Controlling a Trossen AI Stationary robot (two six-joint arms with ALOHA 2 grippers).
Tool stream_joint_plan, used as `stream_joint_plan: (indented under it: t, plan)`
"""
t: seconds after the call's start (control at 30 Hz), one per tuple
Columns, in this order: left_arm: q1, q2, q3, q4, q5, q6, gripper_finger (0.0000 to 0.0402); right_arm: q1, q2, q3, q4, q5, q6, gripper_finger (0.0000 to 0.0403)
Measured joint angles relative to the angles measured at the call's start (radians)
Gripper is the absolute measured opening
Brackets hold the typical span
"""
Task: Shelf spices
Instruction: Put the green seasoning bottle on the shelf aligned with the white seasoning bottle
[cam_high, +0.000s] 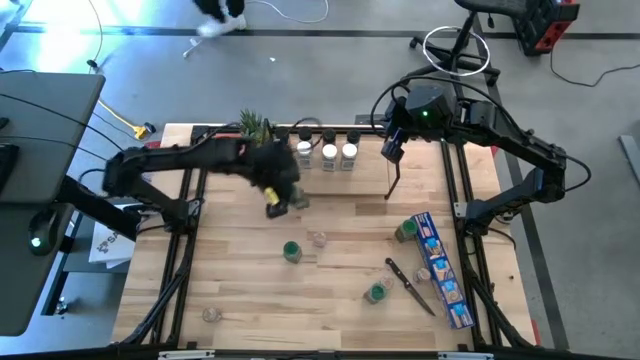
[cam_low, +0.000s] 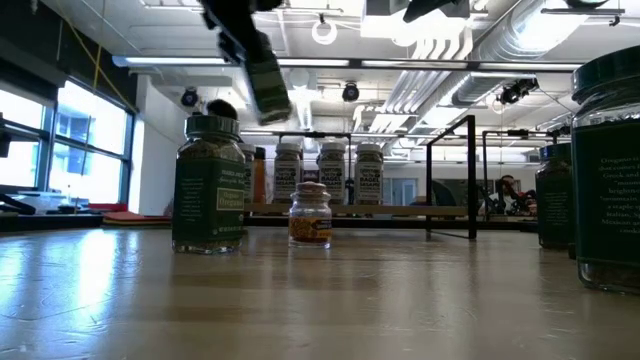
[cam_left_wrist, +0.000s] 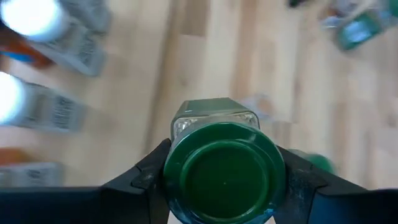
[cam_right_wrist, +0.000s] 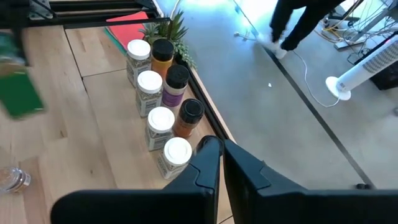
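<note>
My left gripper (cam_high: 283, 196) hangs above the table's middle, shut on a green-capped spice jar (cam_left_wrist: 221, 171); the low view shows this jar (cam_low: 268, 85) tilted in the air. The shelf (cam_low: 400, 209) stands at the far edge, with white-capped jars (cam_high: 328, 153) and black-capped jars (cam_right_wrist: 177, 74) upright in rows on it. Loose spices stand on the table: two green-capped jars (cam_high: 291, 250) (cam_high: 377, 291) and a small clear jar (cam_high: 318, 238). My right gripper (cam_right_wrist: 221, 162) is shut on nothing, raised near the shelf's right end. My left gripper pinches the jar at its cap end (cam_left_wrist: 171, 168), one finger (cam_left_wrist: 146, 174) on each side of the green cap. The cap faces back toward the wrist and the glass body (cam_left_wrist: 214, 118) points away along the fingers, slanting down. The jar is lifted clear of the table.
A long blue box (cam_high: 440, 270) and a black-handled utensil (cam_high: 408, 285) lie at the right, with another green-capped jar (cam_high: 405, 230) beside them. A clear jar (cam_high: 211, 314) sits near the front left. A small plant (cam_high: 252, 124) stands left of the shelf. A person walks beyond the table.
</note>
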Motion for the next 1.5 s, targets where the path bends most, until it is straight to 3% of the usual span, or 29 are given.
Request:
stream_joint_plan:
  t: [0.23, 0.47, 0.93, 1.5]
  plan:
    - [0.097, 0.228, 0.244, -0.301, -0.098, 0.267, 0.019, 0.0, 0.0, 0.0, 0.0, 0.0, 0.006, 0.0014]
    - [0.141, 0.317, 0.247, -0.393, -0.158, 0.446, 0.019, 0.0, 0.0, 0.0, 0.0, 0.0, 0.008, 0.0014]
    - [0.212, 0.321, 0.224, -0.381, -0.145, 0.472, 0.0212, 0.0, 0.0, 0.0, 0.0, 0.0, 0.008, 0.0014]
    - [0.22, 0.321, 0.223, -0.385, -0.143, 0.505, 0.0217, 0.0, 0.0, 0.0, 0.0, 0.0, 0.011, 0.0014]
